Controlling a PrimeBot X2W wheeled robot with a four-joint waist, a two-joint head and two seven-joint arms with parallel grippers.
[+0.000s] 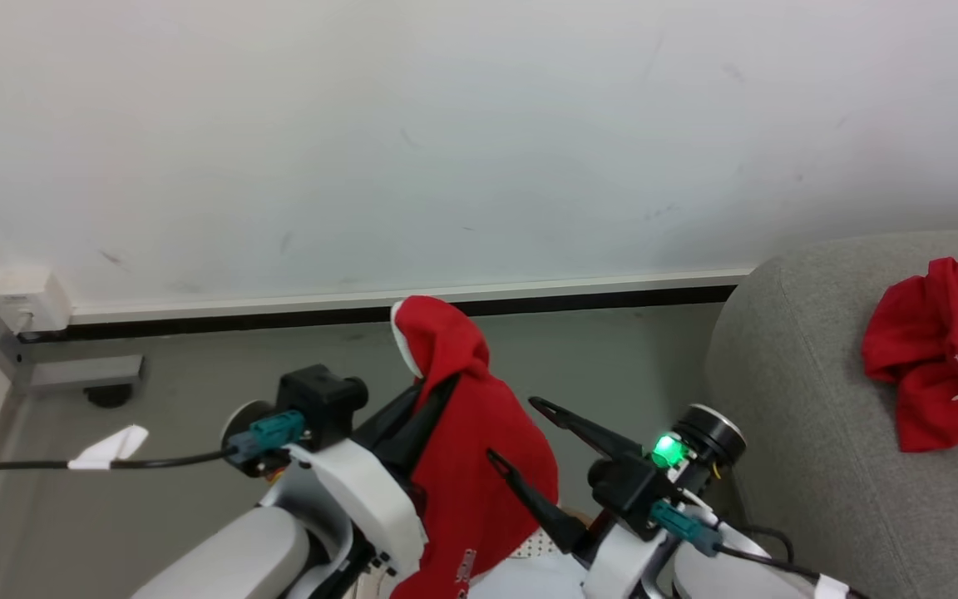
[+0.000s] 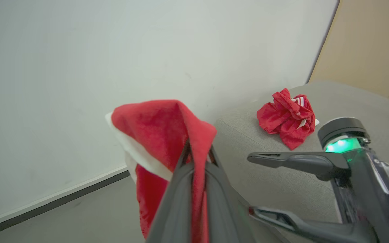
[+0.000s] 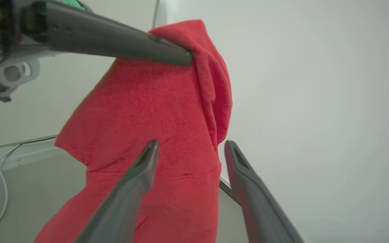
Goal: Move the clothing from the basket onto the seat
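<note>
Down low, between the two white arms, a small bit of the basket (image 1: 539,545) peeps out, white with little holes. Just above it, the left gripper (image 1: 444,384) is squeezed tight on a red cloth (image 1: 479,449). The cloth is pinched between the two dark fingers. Its top folds over the tips and shows a white edge. The rest hangs down loose in the air, and its low end is beside that bit of basket. It has small white letters near the bottom.

The right gripper (image 1: 512,430) is beside the cloth with its fingers spread wide apart, and it holds nothing. From its own camera, the cloth hangs just past its finger tips, and I cannot tell if they touch. A green light (image 1: 667,450) glows on its wrist.

Farther off to the right is the grey sofa (image 1: 812,399). The other red cloth (image 1: 936,358) lies on it in a crumpled heap, with white stripes showing. Behind it all are the grey floor (image 1: 196,374) and the white wall (image 1: 446,125), with a dark strip where they meet.
</note>
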